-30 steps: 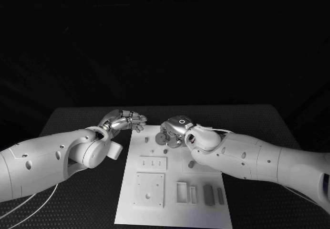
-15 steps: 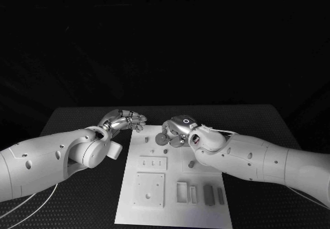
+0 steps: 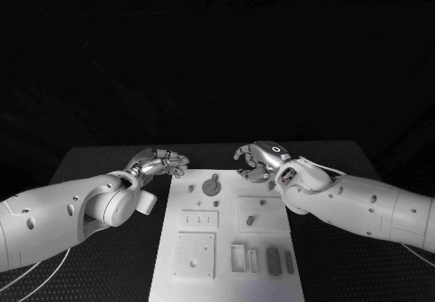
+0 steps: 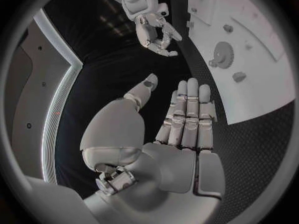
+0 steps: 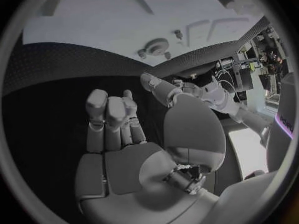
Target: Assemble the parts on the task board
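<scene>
White task board (image 3: 227, 251) with seemingly grey parts (image 3: 211, 185); black table (image 3: 344, 251).

Black table (image 3: 100, 157), textured top; white task board (image 3: 227, 251) lies flat at its middle.

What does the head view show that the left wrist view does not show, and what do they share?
Head view alone: the near half of the task board with its rectangular slots, and both arms. Left wrist view alone: the left hand from behind its palm, fingers straight, holding nothing. Both views: the round gear part lying on the board, and the right hand, holding nothing.
</scene>
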You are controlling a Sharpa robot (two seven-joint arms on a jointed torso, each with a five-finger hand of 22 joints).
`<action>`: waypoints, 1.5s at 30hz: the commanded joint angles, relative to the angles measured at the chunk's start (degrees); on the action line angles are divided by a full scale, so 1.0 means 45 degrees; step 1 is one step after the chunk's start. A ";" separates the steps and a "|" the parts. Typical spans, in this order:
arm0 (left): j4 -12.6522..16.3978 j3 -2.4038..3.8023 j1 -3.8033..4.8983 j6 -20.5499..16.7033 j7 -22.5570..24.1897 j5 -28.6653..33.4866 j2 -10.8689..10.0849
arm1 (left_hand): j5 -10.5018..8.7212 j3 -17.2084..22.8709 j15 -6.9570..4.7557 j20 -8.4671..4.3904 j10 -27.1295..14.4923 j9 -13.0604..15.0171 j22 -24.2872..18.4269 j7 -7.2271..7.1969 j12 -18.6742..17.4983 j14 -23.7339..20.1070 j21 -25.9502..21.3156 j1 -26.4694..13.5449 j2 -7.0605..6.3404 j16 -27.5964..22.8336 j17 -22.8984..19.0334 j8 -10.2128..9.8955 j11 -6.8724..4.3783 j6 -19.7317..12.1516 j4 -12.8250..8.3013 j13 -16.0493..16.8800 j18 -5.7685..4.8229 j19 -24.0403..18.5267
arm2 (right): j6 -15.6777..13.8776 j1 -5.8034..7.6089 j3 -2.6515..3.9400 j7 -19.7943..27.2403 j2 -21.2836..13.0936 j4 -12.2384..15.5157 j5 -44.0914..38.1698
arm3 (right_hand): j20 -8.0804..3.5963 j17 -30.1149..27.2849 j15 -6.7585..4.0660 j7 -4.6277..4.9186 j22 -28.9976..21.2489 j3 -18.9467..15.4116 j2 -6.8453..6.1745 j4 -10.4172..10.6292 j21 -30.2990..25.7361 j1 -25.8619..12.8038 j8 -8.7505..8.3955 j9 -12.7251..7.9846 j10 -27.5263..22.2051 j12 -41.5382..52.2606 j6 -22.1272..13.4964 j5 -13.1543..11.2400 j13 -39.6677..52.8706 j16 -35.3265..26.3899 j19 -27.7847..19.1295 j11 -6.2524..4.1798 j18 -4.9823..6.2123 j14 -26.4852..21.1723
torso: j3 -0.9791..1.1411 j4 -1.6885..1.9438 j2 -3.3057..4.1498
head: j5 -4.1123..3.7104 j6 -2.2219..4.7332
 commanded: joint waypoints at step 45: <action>-0.0335 0.0006 -0.0005 0.0364 0.0207 -0.0021 0.0212 | -0.0066 0.0056 0.0042 -0.0006 -0.0020 0.0024 0.0218 -0.0053 -0.0011 0.0078 0.0074 -0.0160 0.0002 -0.0102 0.0039 -0.0047 -0.0024 -0.0065 -0.0058 0.0027 0.0252 -0.0133 | 0.3030 -0.1358 0.0063 0.4036 -0.0703 -0.3191 0.5406 | 0.0159 0.0325 0.0066 0.0132 0.0270 -0.2323 0.0936 -0.1222 -0.0407 0.0245 0.0042 -0.0114 -0.0989 0.0123 -0.0447 -0.0063 -0.0056 -0.0289 -0.1021 0.0032 0.0765 -0.0867 | 0.0306 -0.0434 -0.0108 | 0.0108 -0.0073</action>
